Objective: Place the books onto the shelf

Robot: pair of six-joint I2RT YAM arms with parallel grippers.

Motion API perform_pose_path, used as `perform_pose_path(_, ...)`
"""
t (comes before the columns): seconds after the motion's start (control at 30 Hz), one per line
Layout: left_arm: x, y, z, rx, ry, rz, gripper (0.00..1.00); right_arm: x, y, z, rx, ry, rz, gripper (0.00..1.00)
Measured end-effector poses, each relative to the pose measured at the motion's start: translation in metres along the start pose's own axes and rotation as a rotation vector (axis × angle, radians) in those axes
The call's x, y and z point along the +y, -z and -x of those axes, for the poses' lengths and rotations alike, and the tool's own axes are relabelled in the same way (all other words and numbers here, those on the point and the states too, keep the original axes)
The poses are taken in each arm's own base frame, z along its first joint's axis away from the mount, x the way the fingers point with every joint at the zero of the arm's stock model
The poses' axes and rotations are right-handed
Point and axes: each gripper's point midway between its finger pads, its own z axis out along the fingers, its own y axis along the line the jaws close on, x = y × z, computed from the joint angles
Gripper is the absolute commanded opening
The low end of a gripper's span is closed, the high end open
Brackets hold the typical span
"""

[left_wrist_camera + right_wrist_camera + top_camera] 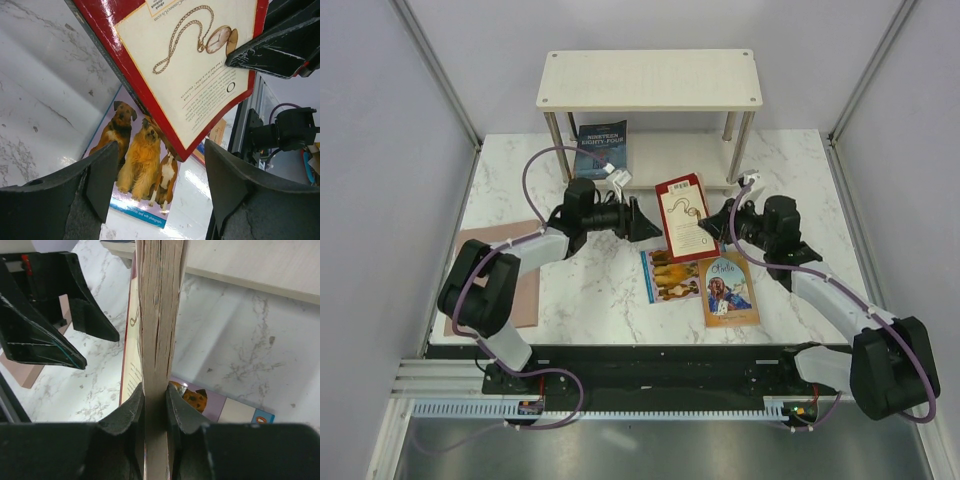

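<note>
So the small red-bordered white book point(685, 217) is the one in play. It's held up off the table point(590, 290), tilted, between the two arms and in front of the shelf point(650, 80). Under it, the dog-cover book point(670, 275) and the tan portrait book point(728, 288) are laid flat.

It's pinched at its page edge by the right gripper point(155, 392), which is clamped tight. The left gripper point(645, 222) is spread wide with nothing in it, parked just beside the book's other side.

The dark blue Nineteen Eighty-Four point(600, 148) is already lying flat on the lower tier, left end. So the step in hand looks like shelving book two. Next, the book probably needs to be carried to the lower board and tucked in beside the blue one, with the shelf posts avoided.
</note>
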Motion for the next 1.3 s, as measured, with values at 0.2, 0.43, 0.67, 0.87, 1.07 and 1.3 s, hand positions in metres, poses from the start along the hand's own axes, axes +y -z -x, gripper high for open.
perform_pose_path(0.2, -0.005, -0.002, 0.007, -0.057, -0.025, -0.038, 0.85, 0.017, -0.007, 0.006, 0.0, -0.015, 0.102, 0.0)
perform_pose_path(0.43, -0.009, -0.011, 0.013, -0.135, -0.025, -0.133, 0.84, 0.032, -0.011, 0.009, 0.003, -0.054, 0.203, 0.0)
perform_pose_path(0.67, -0.019, -0.011, 0.013, -0.168, -0.003, -0.217, 0.02, 0.044, -0.012, 0.016, -0.022, -0.062, 0.265, 0.0)
perform_pose_path(0.87, -0.027, -0.007, 0.015, -0.164, -0.003, -0.24, 0.02, 0.036, -0.017, 0.016, -0.017, -0.073, 0.237, 0.52)
perform_pose_path(1.07, -0.038, 0.013, 0.021, -0.176, -0.129, -0.086, 0.02, 0.025, -0.026, 0.022, 0.03, -0.137, 0.154, 0.66)
perform_pose_path(1.3, -0.033, 0.044, 0.043, -0.248, -0.361, 0.155, 0.02, 0.007, -0.032, 0.044, -0.001, -0.404, 0.242, 0.66)
